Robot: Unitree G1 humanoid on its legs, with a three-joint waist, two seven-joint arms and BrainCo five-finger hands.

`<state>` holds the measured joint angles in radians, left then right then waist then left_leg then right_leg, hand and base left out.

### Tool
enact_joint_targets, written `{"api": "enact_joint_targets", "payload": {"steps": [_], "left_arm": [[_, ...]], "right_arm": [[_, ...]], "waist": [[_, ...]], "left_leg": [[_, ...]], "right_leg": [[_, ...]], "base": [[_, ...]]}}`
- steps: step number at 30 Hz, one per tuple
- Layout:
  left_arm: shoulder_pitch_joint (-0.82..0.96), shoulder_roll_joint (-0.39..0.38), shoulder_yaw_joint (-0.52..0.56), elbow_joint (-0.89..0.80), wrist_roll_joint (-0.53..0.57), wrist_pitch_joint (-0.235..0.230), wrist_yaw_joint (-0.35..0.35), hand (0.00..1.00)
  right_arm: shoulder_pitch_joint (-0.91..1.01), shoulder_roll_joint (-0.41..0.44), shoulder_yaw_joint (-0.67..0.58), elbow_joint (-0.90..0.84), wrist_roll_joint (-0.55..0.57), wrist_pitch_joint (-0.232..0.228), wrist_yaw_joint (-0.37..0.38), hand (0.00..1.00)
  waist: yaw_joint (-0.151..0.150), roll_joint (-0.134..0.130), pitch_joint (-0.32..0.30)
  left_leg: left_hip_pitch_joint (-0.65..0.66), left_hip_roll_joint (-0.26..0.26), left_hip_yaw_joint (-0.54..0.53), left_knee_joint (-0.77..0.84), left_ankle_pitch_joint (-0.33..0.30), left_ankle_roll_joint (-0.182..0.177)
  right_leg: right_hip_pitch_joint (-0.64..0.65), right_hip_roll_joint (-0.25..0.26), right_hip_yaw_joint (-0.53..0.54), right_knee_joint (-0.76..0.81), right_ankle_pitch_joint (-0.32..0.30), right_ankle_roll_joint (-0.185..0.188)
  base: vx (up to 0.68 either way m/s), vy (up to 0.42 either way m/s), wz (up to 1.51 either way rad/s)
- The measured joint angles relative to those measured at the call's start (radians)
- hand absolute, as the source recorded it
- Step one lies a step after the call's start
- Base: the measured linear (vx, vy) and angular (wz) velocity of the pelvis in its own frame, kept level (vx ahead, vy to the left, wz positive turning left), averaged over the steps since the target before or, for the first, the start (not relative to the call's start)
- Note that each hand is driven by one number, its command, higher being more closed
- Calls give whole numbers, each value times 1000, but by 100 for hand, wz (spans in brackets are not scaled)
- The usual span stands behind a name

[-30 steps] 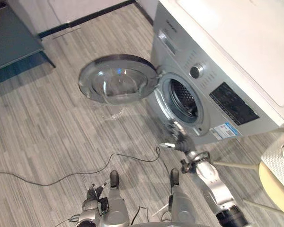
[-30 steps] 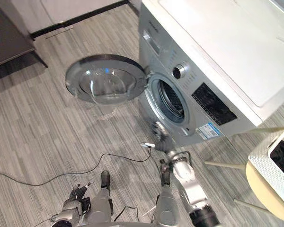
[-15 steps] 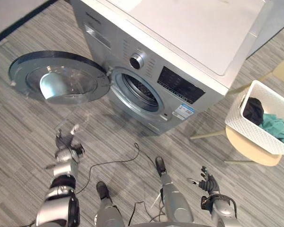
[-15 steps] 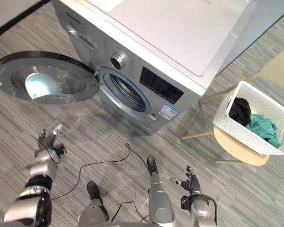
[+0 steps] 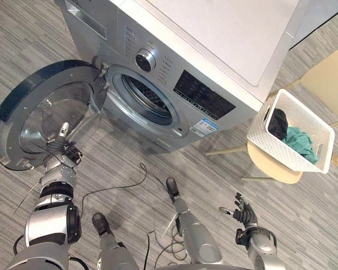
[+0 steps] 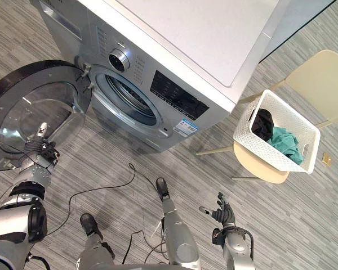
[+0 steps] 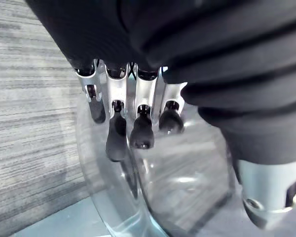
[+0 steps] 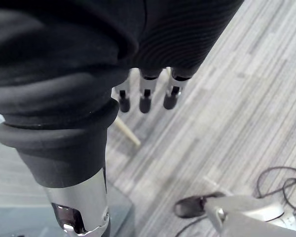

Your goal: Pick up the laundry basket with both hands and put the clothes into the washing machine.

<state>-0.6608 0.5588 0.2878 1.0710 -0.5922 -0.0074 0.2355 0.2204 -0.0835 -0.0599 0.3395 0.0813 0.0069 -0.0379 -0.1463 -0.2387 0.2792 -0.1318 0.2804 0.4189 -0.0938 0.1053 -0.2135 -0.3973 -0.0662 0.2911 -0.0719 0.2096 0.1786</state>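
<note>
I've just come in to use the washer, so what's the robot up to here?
The robot faces the washing machine, whose door hangs wide open. Its left hand is by the door's glass, fingers relaxed, holding nothing; whether it touches the glass is unclear. Its right hand is open and empty, low over the floor. The white laundry basket, with dark and teal clothes inside, sits on a chair beside the machine, untouched.

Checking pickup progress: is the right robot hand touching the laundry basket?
Apart: left eye view shows floor between the right robot hand and the laundry basket.
</note>
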Motion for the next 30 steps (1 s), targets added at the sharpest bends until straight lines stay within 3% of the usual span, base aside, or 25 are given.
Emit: {"api": "enact_joint_targets", "payload": {"steps": [3, 8, 11, 14, 19, 24, 27, 30], "left_arm": [[-29, 31, 42, 0, -57, -11, 9, 0], [-30, 42, 104, -4, -64, -42, 22, 0], [63, -16, 110, -126, -80, -60, 33, 0], [231, -145, 107, -294, -51, -94, 31, 0], [539, -360, 93, -288, 40, -84, 2, 0], [700, -507, 72, -109, 223, -43, -81, 0], [751, -552, 81, -33, 328, -16, -98, 0], [753, -547, 85, -17, 558, 3, -111, 0]], "right_arm": [[0, 1, -1, 0, 1, 0, -5, 0], [2, 4, -1, 14, 4, -3, -5, 0], [5, 25, -2, 61, -21, 1, -5, 0], [3, 44, -5, 86, -44, 2, -10, 0], [-34, 41, -100, 184, -58, 3, -21, 0], [-69, 15, -231, 487, -93, 28, -37, 0], [-81, 17, -242, 568, -95, 41, -48, 0], [-101, 8, -242, 631, -123, 44, -47, 0]], "waist": [[2, -7, 11], [4, -2, 18], [20, 7, 26], [54, 28, 40], [81, 118, 38], [115, 222, -58], [131, 251, -104], [132, 260, -157]], "left_leg": [[-12, 1, -3, 0, 4, -5], [-8, 5, -17, 0, 4, -5], [9, 9, -39, 1, 3, -5], [16, 2, -62, 0, 2, -6], [39, -9, -103, 0, 2, -3], [79, -26, -172, -1, -8, 10], [107, -35, -193, -4, -12, 14], [131, -33, -220, -7, -15, 18]], "right_leg": [[-11, 0, 0, 0, 2, 3], [6, 0, -10, -1, 2, 3], [39, -2, -17, -2, 1, 4], [63, -15, -29, -2, -25, 7], [111, -32, -81, 22, -57, 8], [200, -63, -158, 47, -113, 14], [240, -77, -183, 66, -138, 17], [286, -80, -214, 72, -154, 10]], "base": [[0, 0, 0], [8, 19, 9], [2, 31, 22], [-14, 34, 24], [-1, 31, 28], [21, 32, 48], [-9, 37, 34], [-27, 14, 27]]}}
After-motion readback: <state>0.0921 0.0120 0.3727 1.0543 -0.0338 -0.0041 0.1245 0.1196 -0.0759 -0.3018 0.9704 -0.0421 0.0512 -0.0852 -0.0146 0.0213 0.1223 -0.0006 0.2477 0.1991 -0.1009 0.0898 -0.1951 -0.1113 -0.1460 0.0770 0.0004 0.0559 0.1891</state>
